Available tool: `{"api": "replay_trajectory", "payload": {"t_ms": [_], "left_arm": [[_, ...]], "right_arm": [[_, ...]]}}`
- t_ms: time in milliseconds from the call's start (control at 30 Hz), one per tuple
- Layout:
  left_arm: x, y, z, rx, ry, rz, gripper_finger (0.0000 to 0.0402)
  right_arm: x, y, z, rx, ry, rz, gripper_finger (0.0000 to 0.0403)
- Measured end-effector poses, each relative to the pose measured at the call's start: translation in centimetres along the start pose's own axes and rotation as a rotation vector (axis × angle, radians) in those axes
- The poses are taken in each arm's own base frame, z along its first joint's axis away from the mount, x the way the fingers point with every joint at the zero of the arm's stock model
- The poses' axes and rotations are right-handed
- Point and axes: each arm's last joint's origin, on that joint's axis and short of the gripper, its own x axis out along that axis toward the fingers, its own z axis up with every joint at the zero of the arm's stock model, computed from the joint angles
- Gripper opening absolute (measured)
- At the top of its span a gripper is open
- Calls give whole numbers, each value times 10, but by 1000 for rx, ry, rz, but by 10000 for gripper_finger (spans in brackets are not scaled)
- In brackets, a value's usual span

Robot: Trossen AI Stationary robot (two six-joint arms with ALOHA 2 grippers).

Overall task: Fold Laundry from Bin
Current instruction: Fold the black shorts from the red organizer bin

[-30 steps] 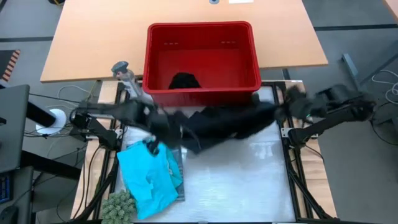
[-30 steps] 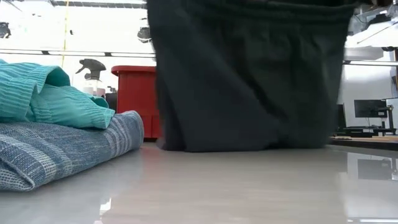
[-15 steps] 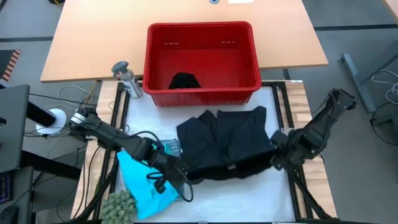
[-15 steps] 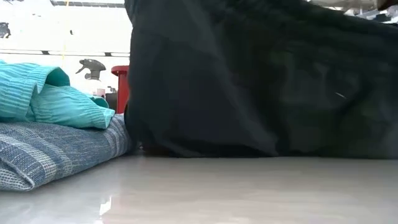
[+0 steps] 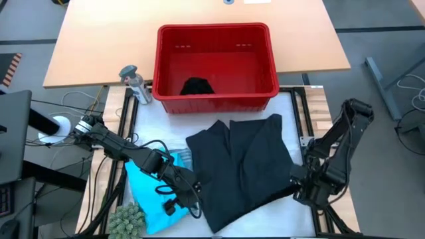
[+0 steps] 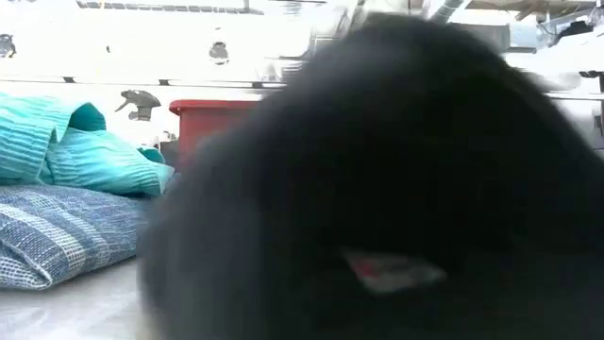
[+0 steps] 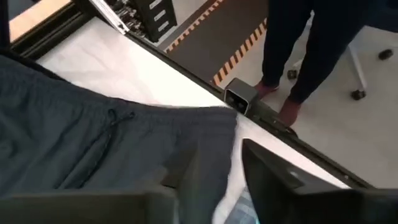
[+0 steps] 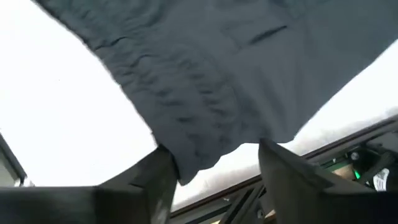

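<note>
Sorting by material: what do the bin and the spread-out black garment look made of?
The bin: likely rigid moulded plastic, glossy red with a rim. The black garment: soft woven or knit cloth, matte, wrinkled, with a drawstring; the exact fibre can't be told.

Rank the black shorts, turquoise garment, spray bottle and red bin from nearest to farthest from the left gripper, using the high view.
From the left gripper:
1. Black shorts, right beside it, spread mid-table.
2. Turquoise garment, just to its outer side.
3. Spray bottle, by the bin's left corner.
4. Red bin, at the table's far edge.

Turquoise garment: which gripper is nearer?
Left. The left gripper sits right at the turquoise garment's edge; the right gripper is across the black garment, by the table's right side.
</note>
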Motion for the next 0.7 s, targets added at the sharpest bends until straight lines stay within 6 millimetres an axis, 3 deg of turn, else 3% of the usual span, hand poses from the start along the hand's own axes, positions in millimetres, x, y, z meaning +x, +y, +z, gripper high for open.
{"api": "replay_trajectory", "payload": {"t_ms": [133, 300, 500, 700], "left_arm": [[0, 0, -1, 27, 16, 4, 155], [-1, 5, 3, -46, -7, 142, 198], [-4, 11, 22, -196, -194, 300, 193], [15, -11, 28, -162, -192, 308, 180]], "right_arm": [[-1, 3, -6, -85, -2, 18, 265], [-3, 4, -16, -229, -38, 30, 279], [-3, 6, -23, -402, -61, 34, 280], [8, 27, -28, -644, -82, 75, 281]]}}
